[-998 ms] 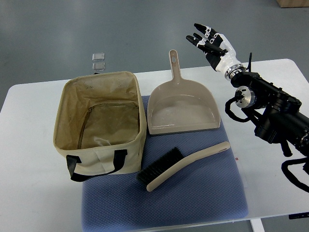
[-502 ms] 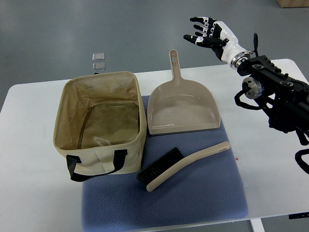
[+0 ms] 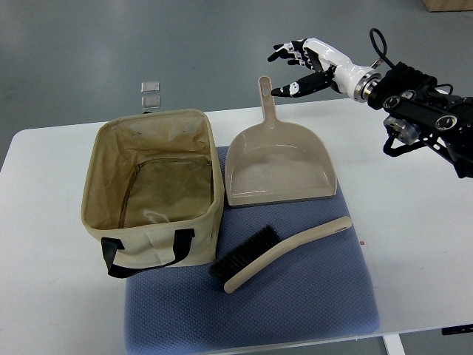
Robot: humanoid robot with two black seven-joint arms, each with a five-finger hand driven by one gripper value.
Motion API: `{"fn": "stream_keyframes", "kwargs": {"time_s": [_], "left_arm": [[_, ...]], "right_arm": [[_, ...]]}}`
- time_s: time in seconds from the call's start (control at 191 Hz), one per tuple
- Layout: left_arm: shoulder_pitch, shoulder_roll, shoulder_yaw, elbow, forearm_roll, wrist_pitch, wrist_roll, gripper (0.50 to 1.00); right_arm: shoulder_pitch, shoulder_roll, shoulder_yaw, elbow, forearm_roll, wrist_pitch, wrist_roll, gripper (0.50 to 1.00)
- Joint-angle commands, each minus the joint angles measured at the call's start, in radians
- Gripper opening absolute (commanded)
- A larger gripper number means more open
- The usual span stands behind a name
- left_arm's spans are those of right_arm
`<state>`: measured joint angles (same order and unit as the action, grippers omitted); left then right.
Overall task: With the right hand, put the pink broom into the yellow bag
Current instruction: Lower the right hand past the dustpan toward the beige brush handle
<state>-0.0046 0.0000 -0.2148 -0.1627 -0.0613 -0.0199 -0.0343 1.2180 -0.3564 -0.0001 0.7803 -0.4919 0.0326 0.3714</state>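
Swung leftward since a moment ago: right hand (image 3: 307, 63), fingers spread and holding nothing, beyond the worktop's (image 3: 44, 296) far edge near the dustpan (image 3: 279, 166) handle. Pink broom (image 3: 277, 251) lying free on the blue mat (image 3: 310, 303), near-right of the open yellow bag (image 3: 151, 188). Forearm cut off at right.

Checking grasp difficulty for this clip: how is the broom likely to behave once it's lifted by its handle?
The broom looks like one rigid moulded piece, so it should stay stiff. Its handle seems smooth and tapered, so it could slip or pivot in the right hand. The dark bristle end may make it brush-heavy and dip; the bristles themselves would probably flex against the bag rim.
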Motion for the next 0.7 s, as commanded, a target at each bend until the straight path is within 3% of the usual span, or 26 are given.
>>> {"fn": "stream_keyframes", "kwargs": {"time_s": [0.0,0.329,0.695], "left_arm": [[0.000,0.000,0.000,0.000,0.000,0.000,0.001,1.000],[0.000,0.000,0.000,0.000,0.000,0.000,0.001,1.000],[0.000,0.000,0.000,0.000,0.000,0.000,0.001,1.000]], "right_arm": [[0.052,-0.045,-0.086,0.083,-0.059,0.001,0.001,0.930],[0.170,-0.176,-0.356,0.375,-0.458,0.013,0.006,0.930],[0.170,-0.185,-0.448,0.432,-0.637,0.041,0.014,0.930]]}}
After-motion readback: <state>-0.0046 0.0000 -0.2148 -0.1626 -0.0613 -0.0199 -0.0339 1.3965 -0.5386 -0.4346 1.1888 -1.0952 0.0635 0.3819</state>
